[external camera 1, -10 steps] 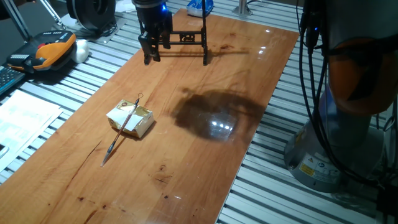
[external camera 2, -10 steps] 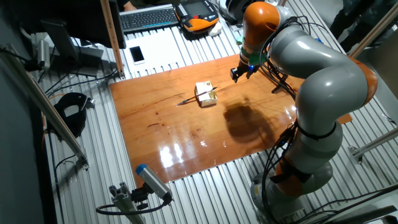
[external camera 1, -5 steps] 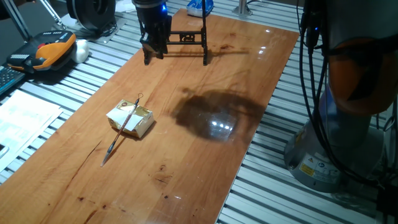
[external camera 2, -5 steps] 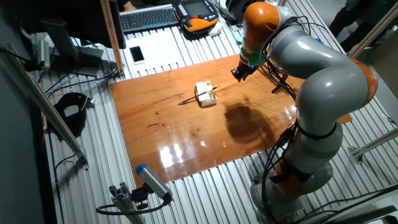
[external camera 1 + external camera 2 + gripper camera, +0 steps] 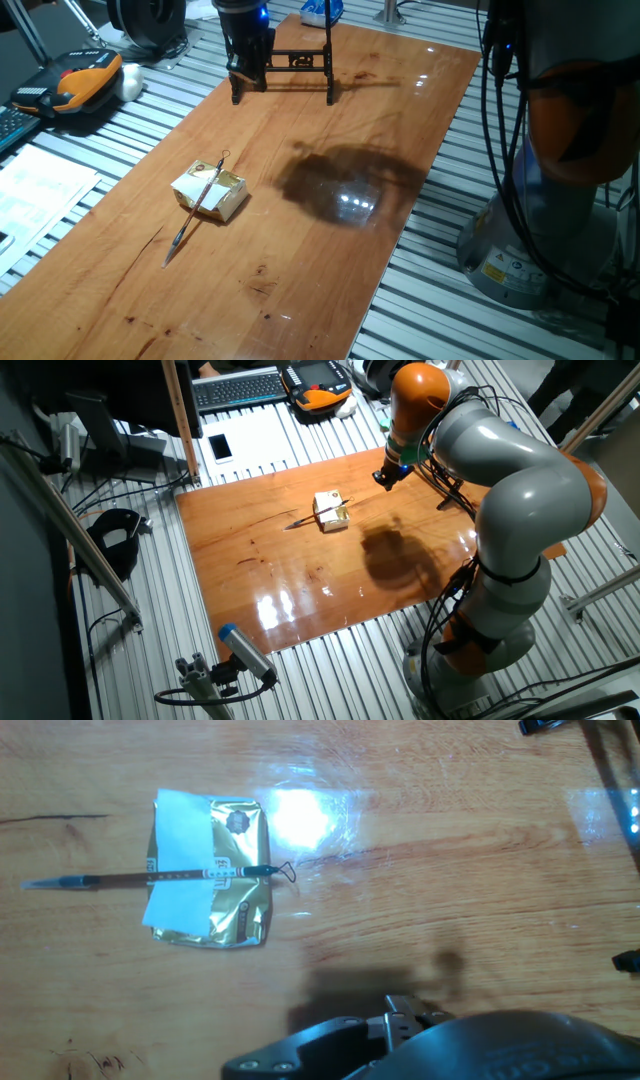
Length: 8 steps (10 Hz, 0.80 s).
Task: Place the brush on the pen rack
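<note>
The brush lies across the top of a small yellowish box on the wooden desk, its dark tip resting on the wood toward the near left edge and its loop end poking out past the box on the far side. In the hand view the brush runs left to right over the gold and white box, bristles at the left, loop at the right.

The pen rack stands upright at the far end of the desk, well apart from the box. The gripper hangs just in front of the rack's left leg, clear of the brush and holding nothing. Its jaws are together.

In the other fixed view the orange and grey arm arches over the desk, with the gripper near the far right edge.
</note>
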{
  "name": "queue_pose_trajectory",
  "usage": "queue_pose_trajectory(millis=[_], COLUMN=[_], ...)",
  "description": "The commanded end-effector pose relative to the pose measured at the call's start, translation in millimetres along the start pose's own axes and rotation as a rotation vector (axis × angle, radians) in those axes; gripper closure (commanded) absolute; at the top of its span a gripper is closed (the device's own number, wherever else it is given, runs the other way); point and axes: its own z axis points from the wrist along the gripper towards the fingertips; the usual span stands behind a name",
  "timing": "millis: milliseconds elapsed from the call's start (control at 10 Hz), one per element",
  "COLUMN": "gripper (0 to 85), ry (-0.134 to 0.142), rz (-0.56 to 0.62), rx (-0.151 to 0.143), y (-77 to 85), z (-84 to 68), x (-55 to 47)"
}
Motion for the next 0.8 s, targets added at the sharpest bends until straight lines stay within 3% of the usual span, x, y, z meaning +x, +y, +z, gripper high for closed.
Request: queue_pose_trajectory(millis=[0,200,500,700], gripper=[85.0,85.0,85.0,85.0], ry=[-0.004,-0.006,0.002,0.003], rz=[0.009,0.04,0.15,0.248], rx=[0.003,0.008,0.032,0.022], y=[0.9,4.7,23.6,34.8], z=[1.6,5.5,14.3,20.8], x=[-1.6,-5.2,-7.1,-6.3])
